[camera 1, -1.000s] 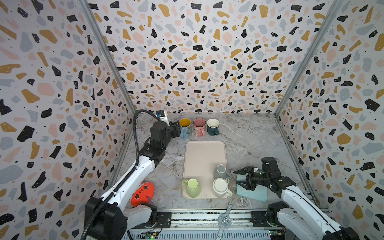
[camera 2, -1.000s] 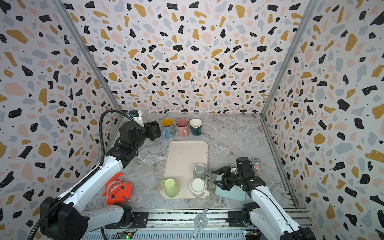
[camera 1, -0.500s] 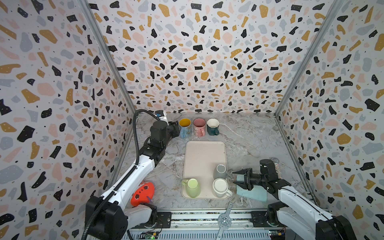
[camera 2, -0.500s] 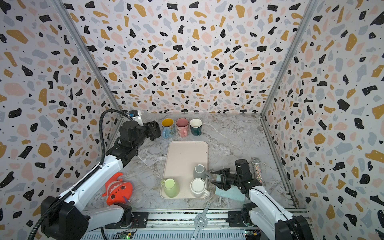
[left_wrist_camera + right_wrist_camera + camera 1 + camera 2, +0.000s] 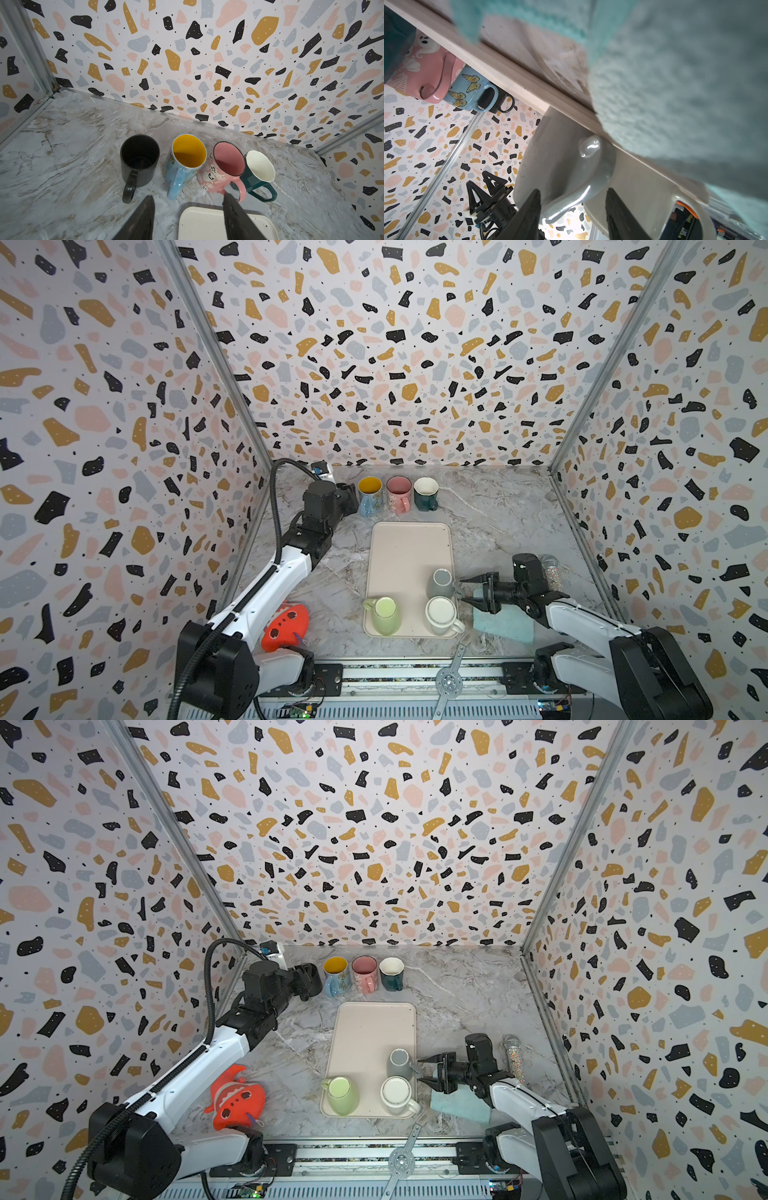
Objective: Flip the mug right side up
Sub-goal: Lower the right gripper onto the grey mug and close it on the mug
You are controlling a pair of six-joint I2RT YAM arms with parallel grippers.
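Note:
A grey mug [image 5: 441, 583] stands upside down on the cream tray [image 5: 409, 547], its handle [image 5: 581, 187] pointing right. My right gripper [image 5: 464, 590] is open and low beside the tray, and in the right wrist view its fingers [image 5: 529, 209] stand on either side of that handle with gaps showing. A green mug [image 5: 384, 614] and a white mug [image 5: 441, 614] also stand base up at the tray's near end. My left gripper [image 5: 188, 196] is open and empty high over the table, left of the tray's far-left corner, facing the back row of mugs.
Upright at the back stand a black mug [image 5: 139, 160], a blue one [image 5: 370, 495], a pink one [image 5: 398, 493] and a dark green one [image 5: 425, 492]. A teal cloth [image 5: 503, 624] lies under my right arm, with a glitter bottle [image 5: 550, 572] behind it. A red toy [image 5: 286, 624] sits front left.
My right gripper has moved left towards the tray until its fingers straddle the grey mug's handle, and its jaws have narrowed slightly. The left arm has moved only slightly.

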